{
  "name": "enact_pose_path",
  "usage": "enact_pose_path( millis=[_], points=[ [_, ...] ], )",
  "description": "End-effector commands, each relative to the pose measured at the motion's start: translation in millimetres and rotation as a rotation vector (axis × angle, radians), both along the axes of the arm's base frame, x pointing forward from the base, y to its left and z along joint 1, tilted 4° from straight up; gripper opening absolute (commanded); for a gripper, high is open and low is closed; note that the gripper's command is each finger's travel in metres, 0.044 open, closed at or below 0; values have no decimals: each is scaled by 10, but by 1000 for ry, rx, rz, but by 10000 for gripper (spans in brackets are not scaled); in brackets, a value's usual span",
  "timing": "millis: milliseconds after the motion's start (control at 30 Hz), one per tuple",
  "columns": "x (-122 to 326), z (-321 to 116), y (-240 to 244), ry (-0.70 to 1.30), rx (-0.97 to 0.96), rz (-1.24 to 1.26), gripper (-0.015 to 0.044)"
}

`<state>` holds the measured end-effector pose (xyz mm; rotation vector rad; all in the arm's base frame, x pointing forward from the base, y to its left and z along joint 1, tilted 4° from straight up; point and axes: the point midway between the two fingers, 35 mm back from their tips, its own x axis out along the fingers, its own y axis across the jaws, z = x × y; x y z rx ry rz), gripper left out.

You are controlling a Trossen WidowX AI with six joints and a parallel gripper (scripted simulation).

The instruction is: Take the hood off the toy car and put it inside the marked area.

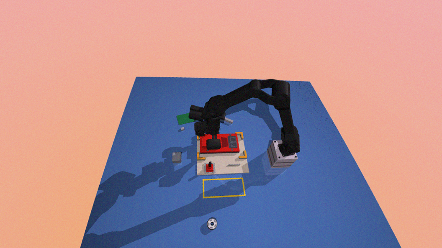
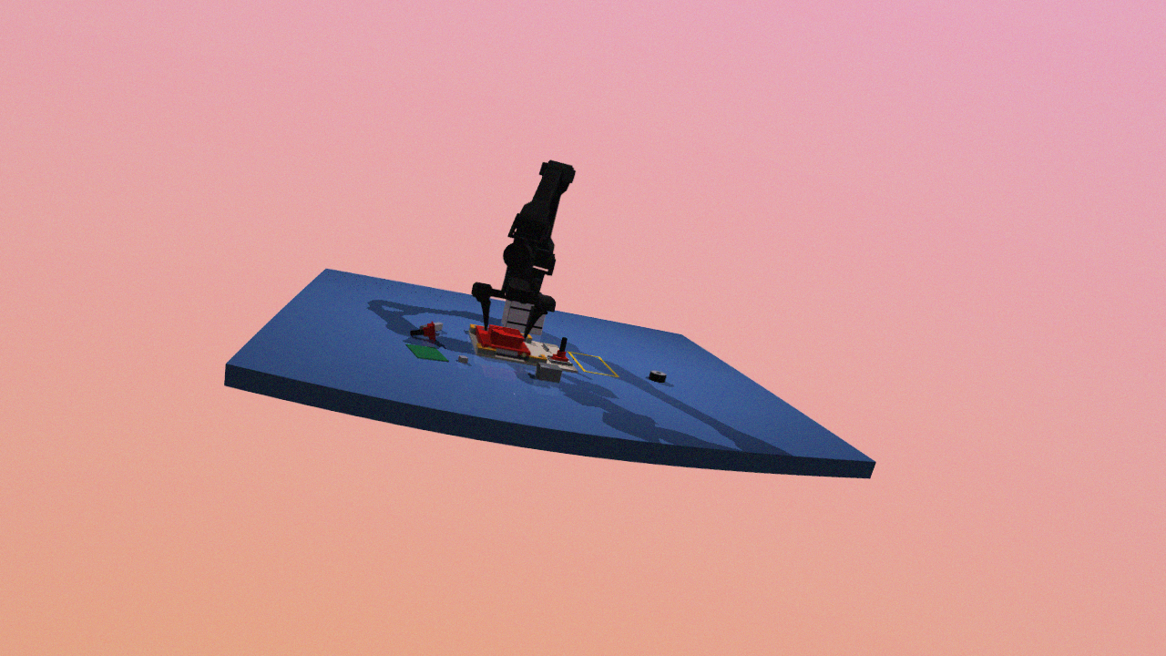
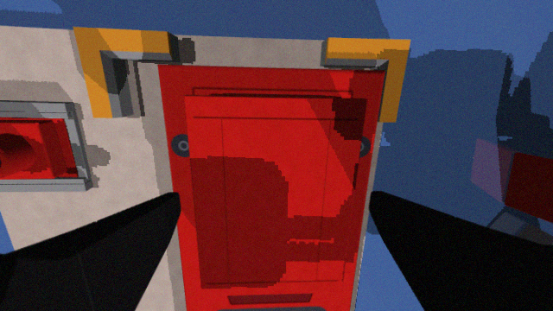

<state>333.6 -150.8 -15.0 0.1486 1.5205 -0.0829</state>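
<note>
Currently, end effector [image 1: 213, 144] [image 2: 506, 330] [image 3: 276, 200]: wide open, nothing gripped; fingertips flanking the car's red body; contact cannot be told.
Hood [image 1: 205, 143] [image 2: 506, 335] [image 3: 268, 190]: on the toy car, a red raised panel, flat-topped, straight seams.
Board [image 1: 222, 169] [image 2: 540, 349]: pale, mottled, angular yellow corner brackets [image 1: 243, 155] [image 3: 123, 41] around the car.
Marked area [image 1: 225, 177] [image 2: 593, 353]: thin yellow rectangle just beside the board; hood outside it.
Counter [image 1: 298, 215] [image 2: 366, 366] [image 3: 216, 17]: blue, edges well apart from the car.
Wheel [image 1: 212, 222] [image 2: 657, 375]: round, beyond the marked area.
</note>
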Motion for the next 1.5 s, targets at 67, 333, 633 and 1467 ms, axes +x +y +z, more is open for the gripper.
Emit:
enact_pose_path(
  millis=[67,333,633,1467],
  points=[
    [-2,-38,11,1,6,-6,440],
    [-1,-77,13,1,6,-6,440],
    [3,-74,4,0,0,0,348],
    [1,21,-1,0,0,0,0]
  ],
)
